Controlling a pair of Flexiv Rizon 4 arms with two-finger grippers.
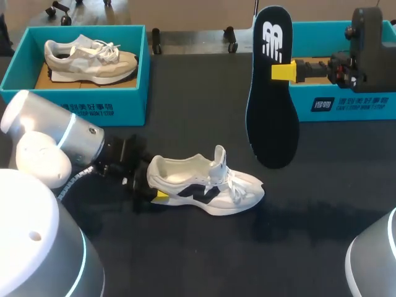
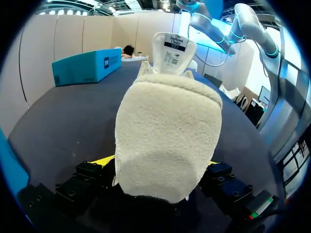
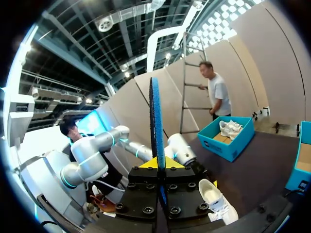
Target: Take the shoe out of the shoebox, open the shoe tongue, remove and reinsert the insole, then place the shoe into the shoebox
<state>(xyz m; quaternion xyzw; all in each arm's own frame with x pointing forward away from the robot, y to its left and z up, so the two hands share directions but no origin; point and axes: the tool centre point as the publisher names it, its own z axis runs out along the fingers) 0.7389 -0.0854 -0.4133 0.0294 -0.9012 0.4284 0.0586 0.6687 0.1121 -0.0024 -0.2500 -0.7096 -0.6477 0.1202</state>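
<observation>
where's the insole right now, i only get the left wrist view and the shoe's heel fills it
observer: it's out of the shoe. the insole is held upright in the air.
operator: what's holding it
observer: the right gripper. in the right wrist view both fingers press on it, seen edge-on.
operator: is either box occupied
observer: the shoebox at the head view's left holds a beige shoe.

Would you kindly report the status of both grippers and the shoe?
Left gripper shut on shoe heel, shoe on table, tongue up. Right gripper shut on insole, held upright above table. Nothing between insole and shoe.
</observation>
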